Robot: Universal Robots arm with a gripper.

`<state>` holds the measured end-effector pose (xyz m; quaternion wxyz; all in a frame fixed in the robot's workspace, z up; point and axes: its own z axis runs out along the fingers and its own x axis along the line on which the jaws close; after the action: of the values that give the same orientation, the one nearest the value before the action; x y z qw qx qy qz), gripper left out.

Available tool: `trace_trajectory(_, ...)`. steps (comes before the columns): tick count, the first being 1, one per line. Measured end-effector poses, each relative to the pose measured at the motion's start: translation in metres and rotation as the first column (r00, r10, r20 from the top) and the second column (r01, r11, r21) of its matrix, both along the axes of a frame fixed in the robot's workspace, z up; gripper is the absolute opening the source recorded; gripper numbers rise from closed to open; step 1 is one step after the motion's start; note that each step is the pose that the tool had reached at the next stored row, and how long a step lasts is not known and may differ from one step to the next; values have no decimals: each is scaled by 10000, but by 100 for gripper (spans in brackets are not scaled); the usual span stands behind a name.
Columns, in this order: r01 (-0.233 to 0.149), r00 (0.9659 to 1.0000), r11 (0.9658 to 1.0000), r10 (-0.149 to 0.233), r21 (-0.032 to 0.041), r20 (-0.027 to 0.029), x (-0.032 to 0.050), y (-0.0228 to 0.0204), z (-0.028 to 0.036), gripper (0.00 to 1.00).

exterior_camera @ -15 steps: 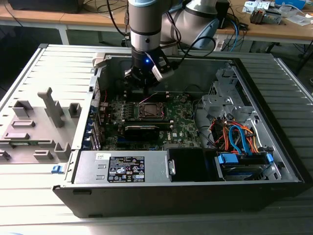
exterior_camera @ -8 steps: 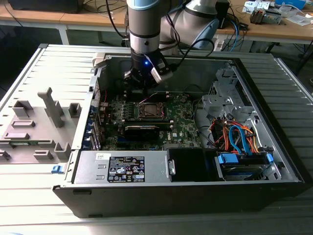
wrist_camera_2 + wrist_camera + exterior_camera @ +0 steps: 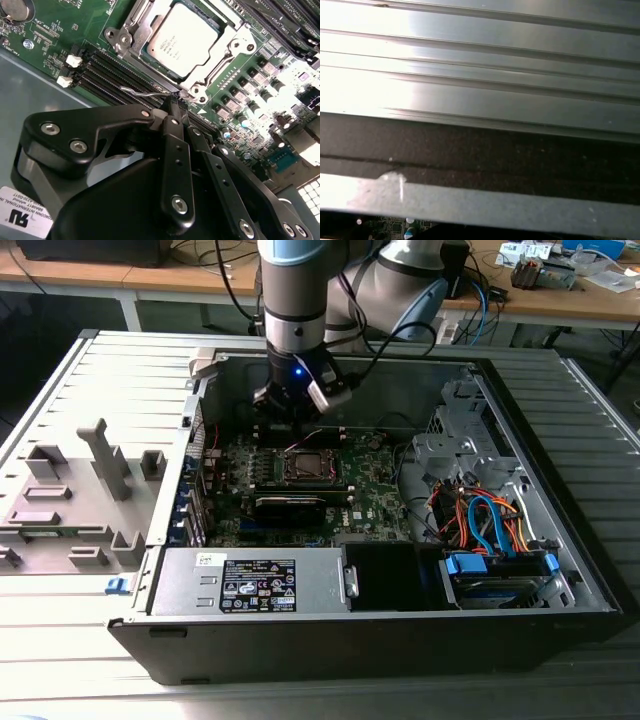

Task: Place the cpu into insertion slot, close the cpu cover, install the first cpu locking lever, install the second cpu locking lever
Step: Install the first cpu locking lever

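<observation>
Your gripper hangs inside the open computer case, low over the motherboard and just beside the socket's far side in the exterior view. In the second wrist view its two black fingers are drawn together with their tips at a thin wire locking lever; you cannot tell whether they actually pinch it.

Room is tight: the case's rear wall stands close behind the arm, memory slots run alongside the socket, and the power supply box and the bundle of orange and blue cables crowd the sides nearer the camera in the exterior view.

The cpu lies flat in the insertion slot, its silver-grey square top facing up with small print on it. The cpu cover is down around it, a bright metal frame held by screws at its corners. The chip sits turned diagonally in the second wrist view, one corner pointing toward the gripper.

The case rests on a ribbed grey surface.
</observation>
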<state>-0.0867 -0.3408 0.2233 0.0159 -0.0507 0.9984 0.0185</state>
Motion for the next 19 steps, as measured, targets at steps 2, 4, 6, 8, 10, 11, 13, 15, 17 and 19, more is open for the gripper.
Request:
trace_trajectory(2, -8, 10000, 10000, 8, 1, 0, 0, 2, -14, 11)
trace_trajectory(4, -16, 10000, 10000, 16, 1, 0, 0, 4, -24, 11)
trace_trajectory(6, -28, 10000, 10000, 28, -1, -1, 1, 6, -29, 11)
trace_trajectory(8, -48, 10000, 10000, 48, 0, 0, 4, 11, -35, 11)
trace_trajectory(10, -66, 10000, 10000, 66, 0, 0, 10, 16, -42, 11)
trace_trajectory(11, -79, 10000, 10000, 79, -5, -1, 14, 18, -46, 11)
trace_trajectory(13, -95, 10000, 10000, 95, -17, -2, 21, 19, -53, 11)
trace_trajectory(15, -114, 9999, 9999, 114, -35, -1, 33, 20, -64, 11)
trace_trajectory(17, -123, 9999, 9999, 123, -65, -2, 45, 20, -73, 11)
trace_trajectory(19, -133, 9999, 9999, 133, -92, -2, 62, 21, -84, 11)
